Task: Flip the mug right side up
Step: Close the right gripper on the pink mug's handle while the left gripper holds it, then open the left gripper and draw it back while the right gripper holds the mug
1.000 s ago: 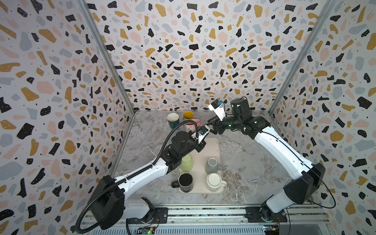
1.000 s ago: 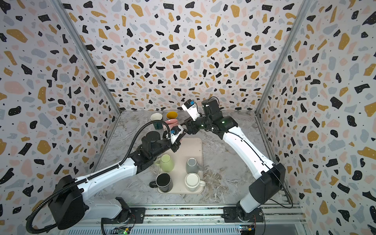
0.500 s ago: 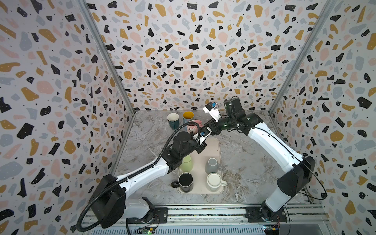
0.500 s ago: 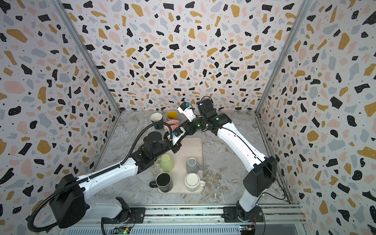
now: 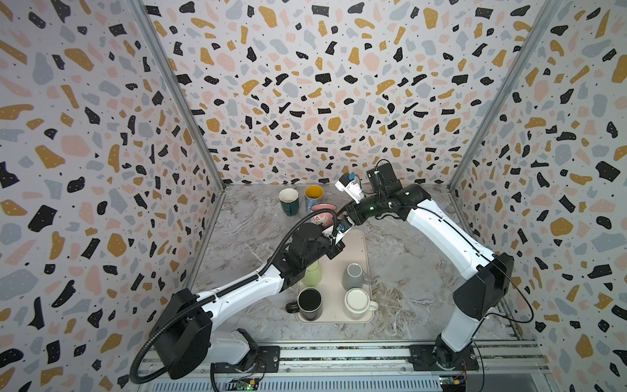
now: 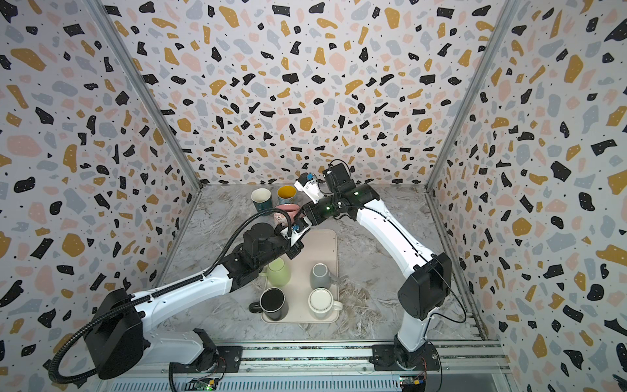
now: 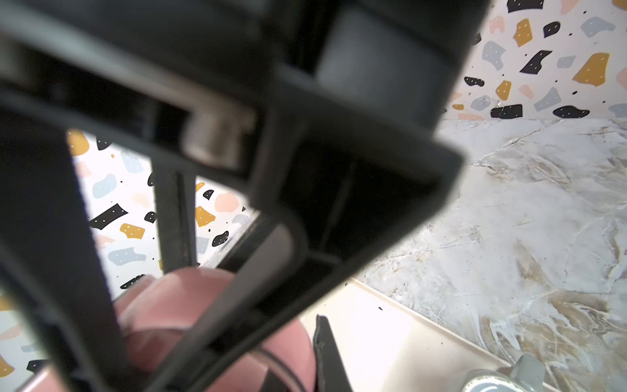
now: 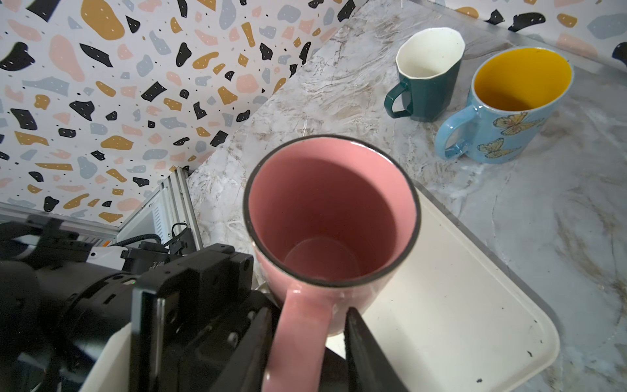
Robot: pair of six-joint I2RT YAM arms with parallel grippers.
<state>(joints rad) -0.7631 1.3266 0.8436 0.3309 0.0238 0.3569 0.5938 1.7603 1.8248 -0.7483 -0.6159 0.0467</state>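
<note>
Two robot arms close on a pink mug (image 5: 324,212) (image 6: 287,210), which in both top views is mouth up at the far end of the tray (image 5: 356,244). The left gripper (image 5: 330,232) and right gripper (image 5: 341,217) reach it from opposite sides. A teal mug (image 5: 288,200) and a blue mug (image 5: 314,197) stand just behind on the table (image 5: 254,220), and four more mugs (image 5: 356,302) fill the tray's near half. From the left wrist, blurred black machinery (image 7: 339,169) blocks most of the frame, with the pink mug (image 7: 190,305) low beneath it. The left jaws are drawn together, though on what cannot be told. From the right wrist, the mug's handle (image 8: 302,322) lies between the right gripper's fingers (image 8: 359,339), with the jaws close on either side. Whether they pinch it cannot be told.
</note>
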